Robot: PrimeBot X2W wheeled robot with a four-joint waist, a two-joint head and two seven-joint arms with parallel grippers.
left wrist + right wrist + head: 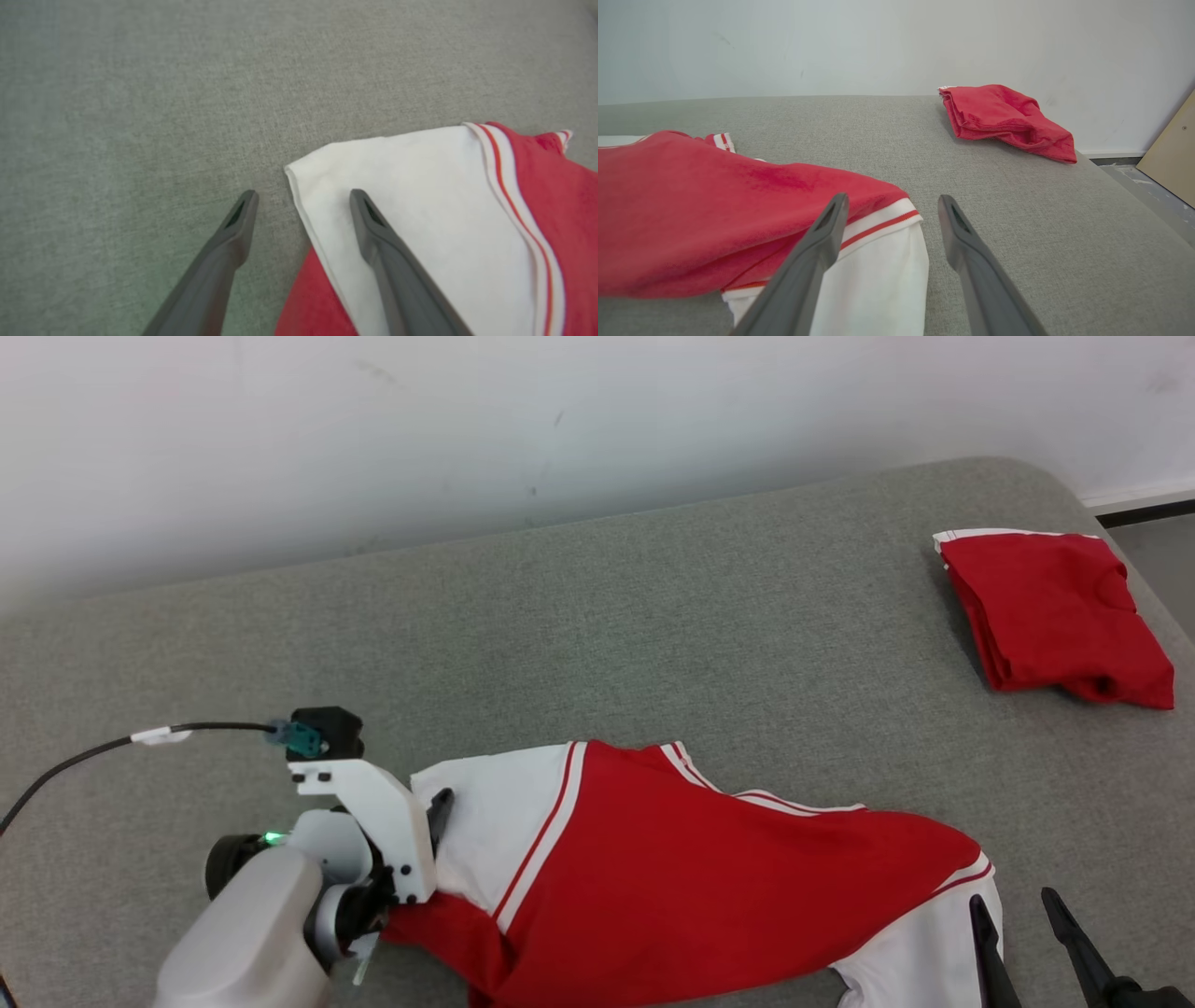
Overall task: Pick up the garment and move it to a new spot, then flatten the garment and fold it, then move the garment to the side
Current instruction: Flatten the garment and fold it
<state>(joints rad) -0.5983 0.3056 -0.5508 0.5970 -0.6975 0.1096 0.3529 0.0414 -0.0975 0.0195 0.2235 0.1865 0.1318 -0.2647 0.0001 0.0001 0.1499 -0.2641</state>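
Observation:
The garment (709,877), red with white sleeves and red-striped trim, lies spread and wrinkled near the front edge of the grey table (653,616). My left gripper (425,812) is open at its left white sleeve (420,210). In the left wrist view the left gripper (302,195) straddles the sleeve's edge, one finger (373,228) over the white cloth and the other over bare table. My right gripper (1016,903) is open at the right white sleeve (878,280). In the right wrist view the right gripper (892,199) has its left finger over the striped seam and its right finger over the table.
A second red garment (1055,616) lies folded at the table's far right corner, also seen as a folded red garment (1004,116) by the wall. A black cable (93,751) runs off the left arm. Floor and a wooden board (1171,158) lie beyond the right edge.

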